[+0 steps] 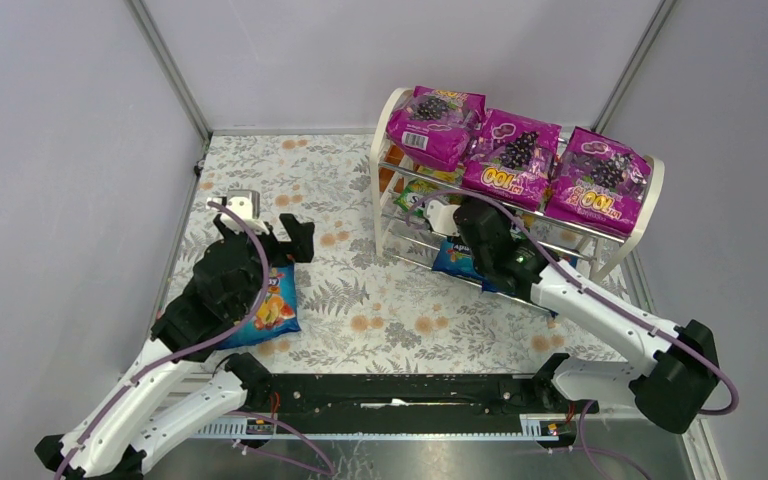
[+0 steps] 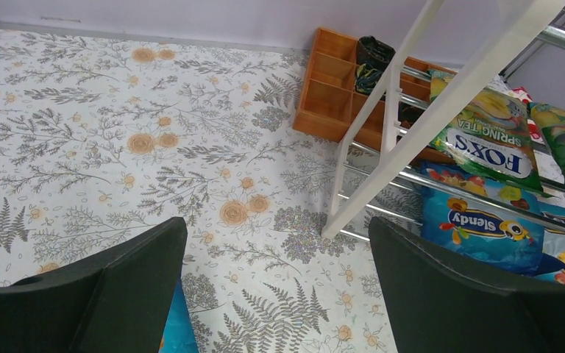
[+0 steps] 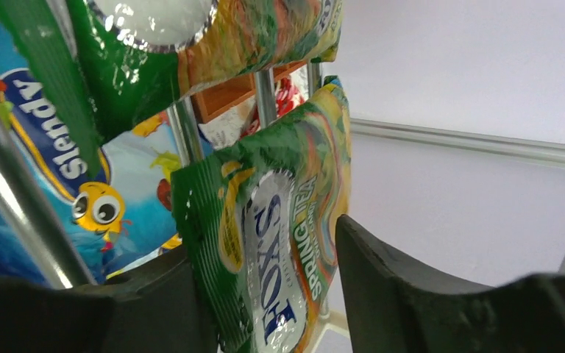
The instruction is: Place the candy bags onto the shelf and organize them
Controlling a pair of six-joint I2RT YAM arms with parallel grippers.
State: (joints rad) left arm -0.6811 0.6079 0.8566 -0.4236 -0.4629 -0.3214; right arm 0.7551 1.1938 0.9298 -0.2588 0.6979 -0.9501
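Set right gripper [image 1: 440, 216] at middle tier of shelf [image 1: 390, 130], astride a FOX'S bag [image 3: 279, 243].
Could not tell whether clamped or let go. Held left gripper [image 2: 276, 224] spread wide, empty, well left of shelf, by a blue fruit-printed bag [image 1: 272, 310].

Seen from above, the glossy blue fruit-printed candy bag [image 1: 275, 312] left of the chrome-rod shelf with white end panels [image 1: 377, 185] is mostly covered by the black left arm [image 1: 222, 285]. Three magenta grape bags [image 1: 512, 160] on the shelf's top hide much of its lower tiers. The green-yellow FOX'S bag [image 3: 279, 250] on it runs off the right wrist view's bottom edge.
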